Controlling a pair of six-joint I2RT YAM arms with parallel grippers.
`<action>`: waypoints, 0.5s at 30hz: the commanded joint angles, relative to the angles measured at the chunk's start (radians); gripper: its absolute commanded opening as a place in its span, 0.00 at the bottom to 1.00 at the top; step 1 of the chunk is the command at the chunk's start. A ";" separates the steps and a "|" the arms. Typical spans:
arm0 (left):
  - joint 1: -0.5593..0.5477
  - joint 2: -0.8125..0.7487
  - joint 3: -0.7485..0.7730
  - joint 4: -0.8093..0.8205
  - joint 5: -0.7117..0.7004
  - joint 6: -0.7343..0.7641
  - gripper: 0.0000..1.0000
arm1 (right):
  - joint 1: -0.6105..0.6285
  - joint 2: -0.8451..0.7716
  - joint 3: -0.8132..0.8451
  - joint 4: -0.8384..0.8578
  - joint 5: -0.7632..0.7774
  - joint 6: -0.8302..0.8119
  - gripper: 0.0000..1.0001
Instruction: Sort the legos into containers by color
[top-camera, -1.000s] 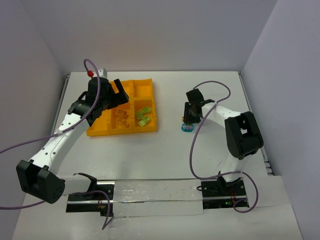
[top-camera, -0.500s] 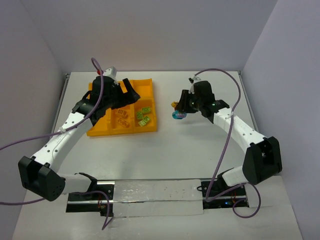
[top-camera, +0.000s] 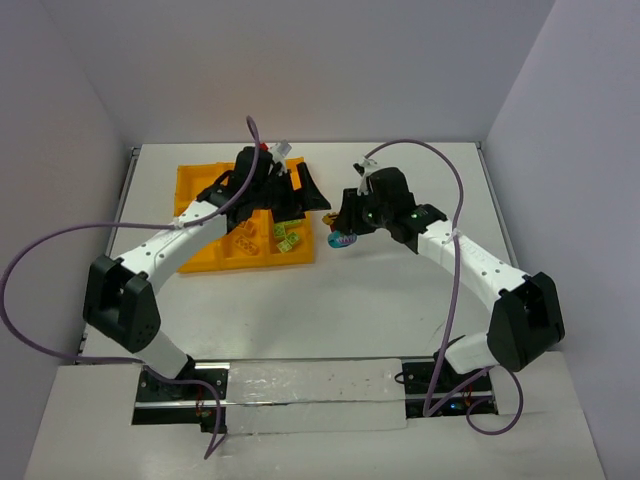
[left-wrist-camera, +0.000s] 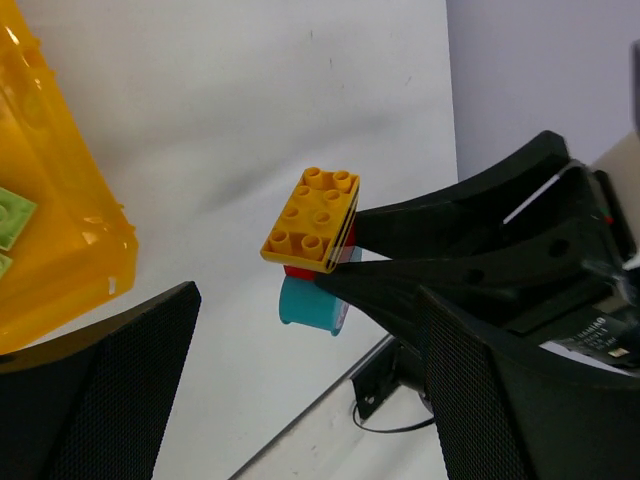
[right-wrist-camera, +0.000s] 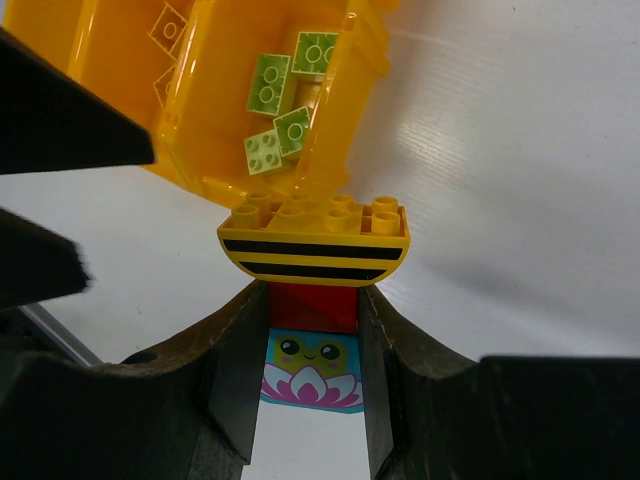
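My right gripper (top-camera: 345, 232) is shut on a stack of legos: a yellow striped brick (right-wrist-camera: 315, 235) on top, a red brick (right-wrist-camera: 313, 305) clamped between the fingers, and a light blue brick (right-wrist-camera: 312, 372) with a flower face below. It holds the stack above the table just right of the orange-yellow tray (top-camera: 195, 185). My left gripper (top-camera: 303, 200) is open and empty, reaching over the tray's right edge towards the stack (left-wrist-camera: 312, 218). Lime green bricks (top-camera: 286, 234) lie in the tray's near right compartment, and yellow bricks (top-camera: 245, 236) in the one to its left.
The tray's corner (left-wrist-camera: 60, 230) sits at the left of the left wrist view. White walls close in the table at the back and both sides. Purple cables (top-camera: 420, 150) arc over both arms.
My left arm has swung right across the tray towards the right gripper. My right gripper has carried the stack left, close to the tray's right edge.
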 joint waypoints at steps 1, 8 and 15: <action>-0.006 0.047 0.048 0.065 0.117 -0.058 0.94 | 0.012 -0.053 0.034 0.044 -0.016 -0.027 0.11; -0.012 0.127 0.041 0.133 0.207 -0.112 0.91 | 0.019 -0.072 0.030 0.040 -0.022 -0.033 0.12; -0.022 0.166 0.037 0.174 0.248 -0.140 0.81 | 0.026 -0.079 0.037 0.038 -0.022 -0.035 0.12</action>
